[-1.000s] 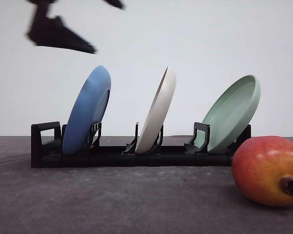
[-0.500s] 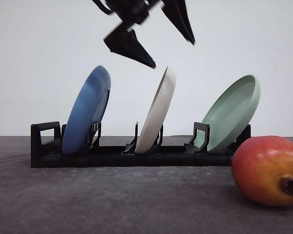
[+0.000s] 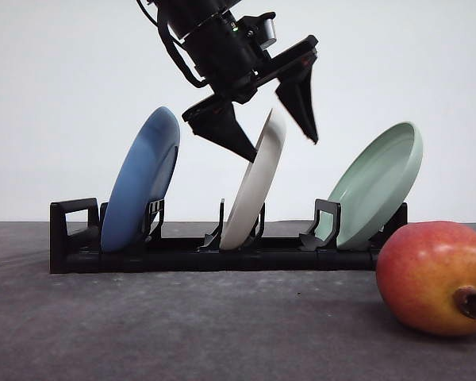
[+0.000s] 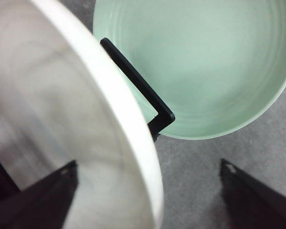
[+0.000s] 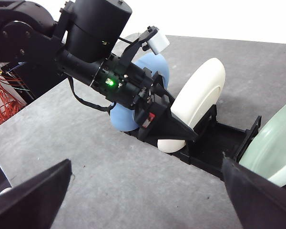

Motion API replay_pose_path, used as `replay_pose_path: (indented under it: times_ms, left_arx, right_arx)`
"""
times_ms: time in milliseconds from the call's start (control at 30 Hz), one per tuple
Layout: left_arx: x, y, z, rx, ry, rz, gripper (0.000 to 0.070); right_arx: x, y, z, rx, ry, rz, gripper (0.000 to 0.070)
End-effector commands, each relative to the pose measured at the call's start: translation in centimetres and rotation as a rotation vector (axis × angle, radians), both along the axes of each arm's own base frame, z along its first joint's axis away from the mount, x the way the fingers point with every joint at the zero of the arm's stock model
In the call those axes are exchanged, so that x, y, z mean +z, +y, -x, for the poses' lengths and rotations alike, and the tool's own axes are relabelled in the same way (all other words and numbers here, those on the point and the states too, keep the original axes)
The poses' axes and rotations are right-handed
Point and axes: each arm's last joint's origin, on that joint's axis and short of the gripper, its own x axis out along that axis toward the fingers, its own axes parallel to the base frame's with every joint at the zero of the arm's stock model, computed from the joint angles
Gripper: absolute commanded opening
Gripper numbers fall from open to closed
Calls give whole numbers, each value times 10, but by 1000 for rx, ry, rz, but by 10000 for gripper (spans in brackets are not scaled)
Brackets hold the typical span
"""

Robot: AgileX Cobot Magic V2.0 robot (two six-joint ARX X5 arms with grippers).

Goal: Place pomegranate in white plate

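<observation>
Pomegranate idle at counter's right edge, left tool spread astride racked white plate's rim: best lowered squarely and closed gently before lifting it out.

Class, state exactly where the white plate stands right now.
In the front view, the white plate stands tilted in the black rack's middle slot, between blue plate and green plate, with the open left gripper straddling its top rim.

Grey table: rack, pomegranate
</observation>
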Motion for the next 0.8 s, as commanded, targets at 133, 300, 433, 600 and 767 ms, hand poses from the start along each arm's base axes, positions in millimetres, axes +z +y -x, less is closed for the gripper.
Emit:
replay_pose_path:
  times_ms: [133,300,433,600,767]
  left_arx:
    - [-1,-8,-1,-19,-13,2,56]
    - [-1,-9,0,-22,-11,1,0]
    - [0,-11,1,-21,-6,4,0]
    - [9,-12,4,-25,5,-1,0]
    - [25,-17,9,-43,-5,5,0]
  right_arx:
    - [6,0,0,-1,-12,-9,644]
    - [6,0,0,-1,-13,-9,644]
    - [6,0,0,-1,-13,-9,644]
    - [6,0,0,-1,-13,-9,644]
    - [6,0,0,-1,-13,-9,644]
